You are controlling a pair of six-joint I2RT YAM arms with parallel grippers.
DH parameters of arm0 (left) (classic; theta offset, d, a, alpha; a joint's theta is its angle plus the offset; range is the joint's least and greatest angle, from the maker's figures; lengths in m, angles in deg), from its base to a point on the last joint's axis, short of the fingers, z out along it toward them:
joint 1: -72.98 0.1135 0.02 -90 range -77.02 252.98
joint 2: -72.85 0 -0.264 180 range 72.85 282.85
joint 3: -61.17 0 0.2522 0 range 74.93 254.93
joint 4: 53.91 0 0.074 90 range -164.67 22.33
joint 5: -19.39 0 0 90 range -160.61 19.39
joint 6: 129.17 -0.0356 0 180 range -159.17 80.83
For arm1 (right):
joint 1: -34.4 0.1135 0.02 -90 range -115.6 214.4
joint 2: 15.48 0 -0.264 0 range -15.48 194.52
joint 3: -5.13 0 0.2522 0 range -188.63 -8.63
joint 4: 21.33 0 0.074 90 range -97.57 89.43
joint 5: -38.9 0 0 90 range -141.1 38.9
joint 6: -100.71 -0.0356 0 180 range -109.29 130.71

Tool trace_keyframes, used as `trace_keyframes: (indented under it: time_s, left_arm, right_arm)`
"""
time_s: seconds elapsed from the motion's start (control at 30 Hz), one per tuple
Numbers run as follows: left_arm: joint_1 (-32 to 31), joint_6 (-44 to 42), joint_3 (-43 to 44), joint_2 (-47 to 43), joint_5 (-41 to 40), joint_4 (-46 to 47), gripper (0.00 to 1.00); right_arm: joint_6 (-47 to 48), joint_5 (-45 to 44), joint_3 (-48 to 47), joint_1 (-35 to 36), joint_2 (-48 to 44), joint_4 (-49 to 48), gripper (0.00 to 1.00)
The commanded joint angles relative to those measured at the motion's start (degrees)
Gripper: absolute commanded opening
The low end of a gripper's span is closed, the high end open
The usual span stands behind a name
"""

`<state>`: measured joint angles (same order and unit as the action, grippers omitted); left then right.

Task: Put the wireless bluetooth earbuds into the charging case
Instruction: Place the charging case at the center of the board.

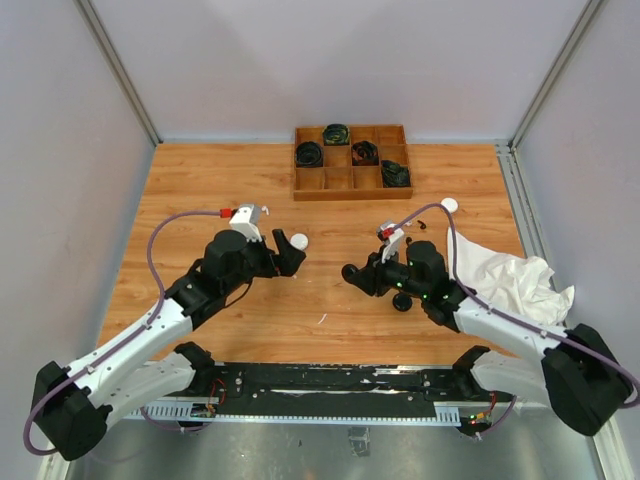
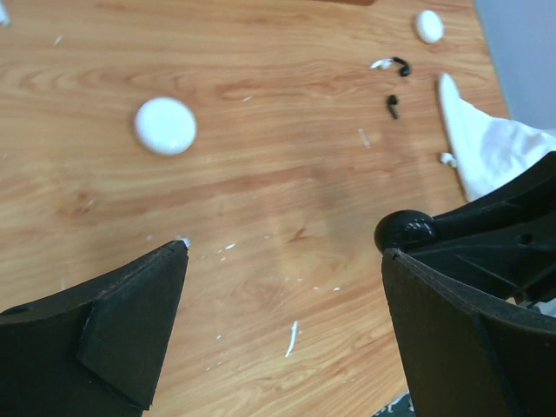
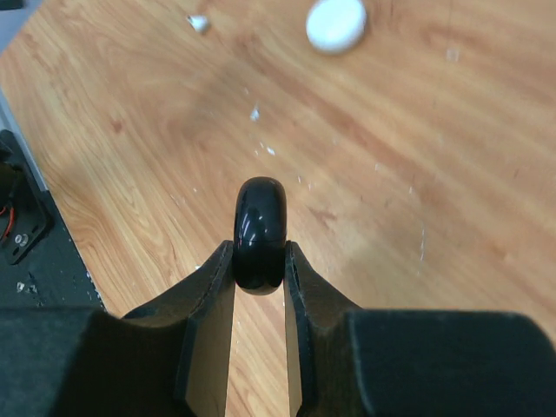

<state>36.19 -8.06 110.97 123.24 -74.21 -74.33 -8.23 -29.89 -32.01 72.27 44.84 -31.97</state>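
My right end effector [image 3: 259, 261] clamps the black charging case [image 3: 260, 228] edge-on; my left end effector [image 2: 282, 252] gapes, empty. Earbuds [image 2: 393, 106] lie loose on worktop [image 2: 261, 174] near the white cloth [image 2: 486, 148], well apart from case. Judgement: none inserted yet.

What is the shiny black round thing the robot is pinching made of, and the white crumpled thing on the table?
The black case looks like hard glossy plastic: light glints off its smooth curve. The white crumpled sheet looks like matte cloth or paper, going by its folds; I cannot tell which.
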Motion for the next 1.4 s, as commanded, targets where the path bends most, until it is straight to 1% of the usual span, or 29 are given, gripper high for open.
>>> trace_keyframes:
  time_s: [0.0,0.1,0.2,0.33,0.47,0.53,0.6,0.73,0.9,0.97,1.03,1.1,1.2,1.3,1.37]
  left_arm:
    - [0.5,4.3,-5.5,-4.3,-7.2,2.3,0.99]
    - [0.5,3.9,-8.9,-7.6,-5.7,3.8,0.99]
    - [0.5,3.1,-11.1,-11.0,-4.2,3.9,0.99]
    - [0.5,2.6,-13.2,-14.5,-2.9,3.2,0.99]
    - [0.5,2.4,-15.0,-15.8,-0.6,2.9,0.99]
    - [0.5,2.1,-15.3,-16.0,0.7,2.8,0.99]
    - [0.5,1.8,-15.4,-16.2,1.3,2.5,0.99]
    - [0.5,1.0,-15.6,-17.3,2.5,2.6,0.99]
    - [0.5,0.1,-16.8,-17.0,4.9,5.0,0.99]
    - [0.5,-0.3,-16.8,-15.7,5.8,6.4,0.99]
    - [0.5,-0.8,-16.4,-13.9,6.3,7.9,0.99]
    - [0.5,-1.1,-15.8,-11.6,7.2,9.7,0.99]
    - [0.5,-1.7,-13.7,-7.5,8.9,10.9,0.99]
    - [0.5,-2.5,-12.2,-4.8,11.1,11.4,0.99]
    - [0.5,-2.5,-11.6,-3.9,12.5,11.5,0.99]
  right_arm:
    - [-7.0,-0.8,-5.3,0.9,6.7,7.6,0.07]
    - [-9.5,0.1,-8.3,1.2,12.7,10.4,0.08]
    - [-12.6,0.6,-9.7,1.6,18.1,10.0,0.08]
    - [-15.8,-0.5,-10.9,2.2,23.2,9.6,0.12]
    - [-18.6,-1.0,-10.8,2.3,26.2,9.9,0.19]
    - [-19.4,-1.6,-10.2,2.3,26.7,10.1,0.27]
    - [-19.8,-3.1,-9.6,2.3,26.4,11.2,0.3]
    - [-19.8,-5.6,-8.6,2.5,24.2,14.2,0.41]
    - [-18.9,-8.0,-6.5,2.7,18.5,16.4,0.46]
    - [-16.5,-7.9,-6.5,2.7,15.3,18.5,0.51]
    - [-13.1,-9.2,-7.3,2.7,11.5,23.2,0.54]
    - [-9.1,-12.4,-8.6,2.7,7.1,29.0,0.58]
    - [-7.2,-20.2,-9.9,2.6,0.2,37.9,0.62]
    - [-7.2,-27.1,-9.7,2.3,-4.3,42.7,0.63]
    - [-7.7,-29.8,-9.1,1.9,-6.1,44.6,0.65]
